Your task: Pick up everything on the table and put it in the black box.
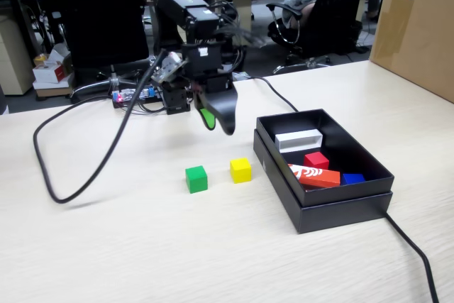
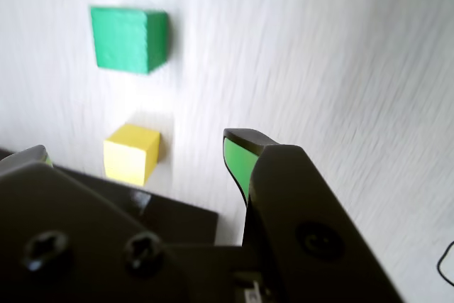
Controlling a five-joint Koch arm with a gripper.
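The green cube (image 1: 196, 179) and the yellow cube (image 1: 240, 169) sit side by side on the pale table (image 1: 142, 246), left of the black box (image 1: 323, 207). A red cube (image 1: 316, 160) lies inside the box. My gripper (image 1: 218, 124) hangs open above the table, behind the two cubes and holding nothing. In the wrist view the yellow cube (image 2: 131, 152) lies on the table below the gap of the gripper (image 2: 136, 145), with the green cube (image 2: 128, 38) farther off. One green-padded fingertip (image 2: 237, 154) shows clearly; the other is at the left edge.
The box also holds a white block (image 1: 299, 139), an orange-red block with white marks (image 1: 314, 175) and a blue piece (image 1: 352, 178). A thick black cable (image 1: 85, 168) loops across the table's left. Another cable (image 1: 411, 246) runs off at front right. A brown carton (image 1: 418, 26) stands at the right.
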